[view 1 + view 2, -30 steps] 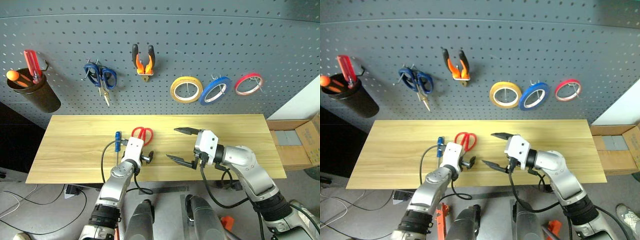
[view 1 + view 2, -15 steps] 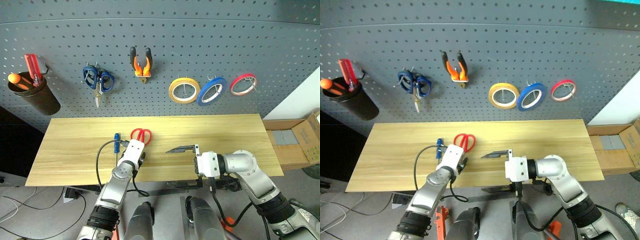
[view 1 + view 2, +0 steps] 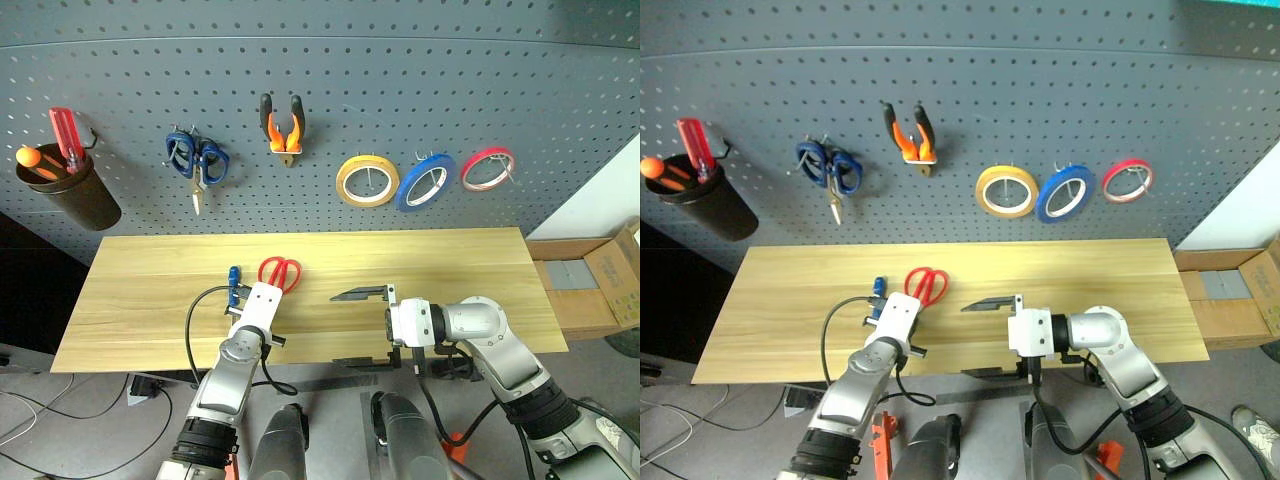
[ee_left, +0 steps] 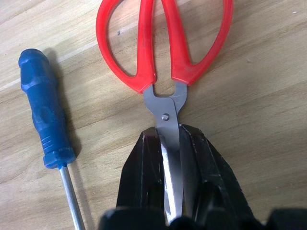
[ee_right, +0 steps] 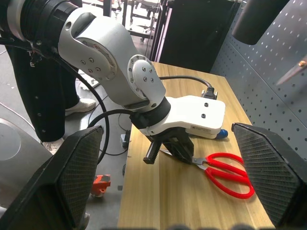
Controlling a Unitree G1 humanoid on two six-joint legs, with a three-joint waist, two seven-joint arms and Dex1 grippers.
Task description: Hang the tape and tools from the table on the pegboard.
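Left hand [image 4: 172,191] is clamped on the blades of the red-handled scissors [image 4: 165,52], which lie flat on the table [image 3: 450,265] with the blue-handled screwdriver [image 4: 45,115] at their 9 o'clock. I'd lift straight up, handle loops leading, toward a free hook on the pegboard [image 3: 400,90] at 12. Right hand [image 3: 362,325] hangs wide open, holding nothing.

I see the table [image 3: 420,265], a pale plank top, below the dark grey pegboard [image 3: 400,110]. The red scissors [image 4: 165,62] lie flat on the table, loops toward the pegboard, blades shut and clamped between the left gripper's [image 4: 172,148] closed black fingers. The screwdriver [image 4: 45,115] lies just beside them, apart, its blue handle toward the pegboard and its thin metal shaft toward the table's near edge. On the pegboard, the pliers [image 3: 283,125] hang with their orange-and-black handles up and nose down. The yellow tape [image 3: 367,180] hangs on a hook to their right, a thin ring flat against the board.
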